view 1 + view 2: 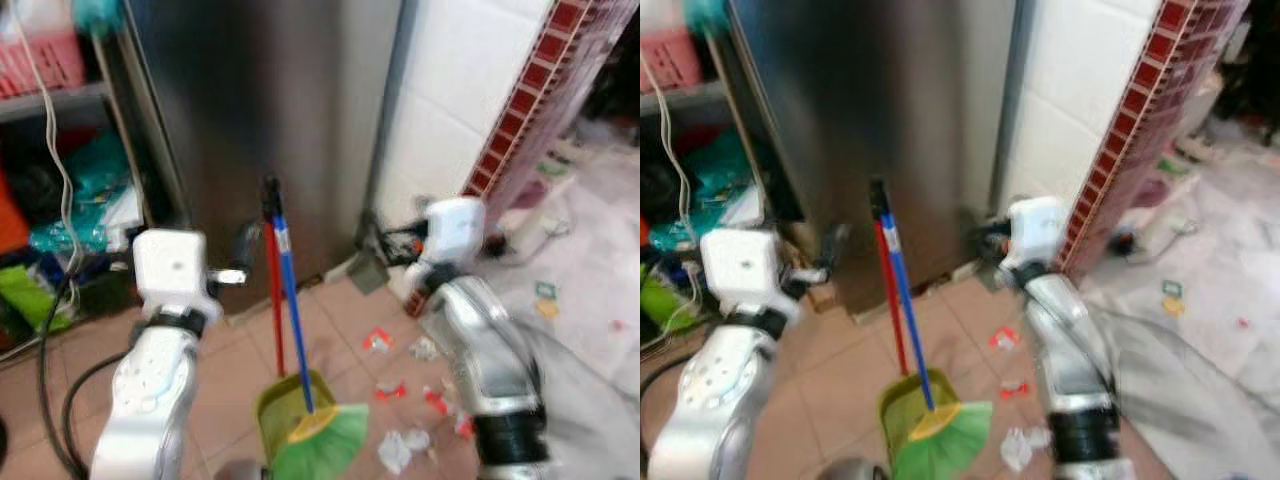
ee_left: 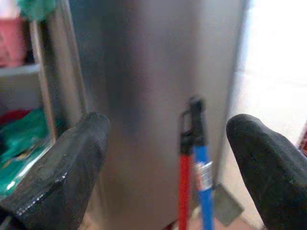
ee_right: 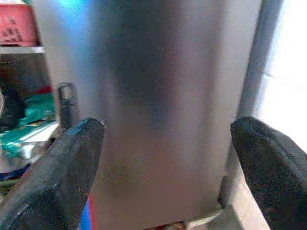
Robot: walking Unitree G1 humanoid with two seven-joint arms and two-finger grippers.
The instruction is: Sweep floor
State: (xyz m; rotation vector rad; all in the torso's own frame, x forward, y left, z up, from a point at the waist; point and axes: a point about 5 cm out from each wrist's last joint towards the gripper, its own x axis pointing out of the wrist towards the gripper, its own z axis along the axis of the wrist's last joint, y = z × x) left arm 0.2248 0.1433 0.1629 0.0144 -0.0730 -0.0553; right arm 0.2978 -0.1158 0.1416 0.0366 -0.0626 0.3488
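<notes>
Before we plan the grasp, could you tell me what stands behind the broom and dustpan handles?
Behind the blue broom handle and red dustpan handle stands a tall steel appliance; its lower front edge there is hidden by them.

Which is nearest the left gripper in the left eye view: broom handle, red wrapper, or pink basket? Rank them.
From the left gripper:
1. Broom handle, just to its right, standing in front of the fridge.
2. Red wrapper, on the tiles farther right.
3. Pink basket, on the shelf, up left.

arms: glossy silver shells | wrists: white boxy housings, black collars | left arm: black cable | fingers point(image 2: 62, 177): matte black, rounded
</notes>
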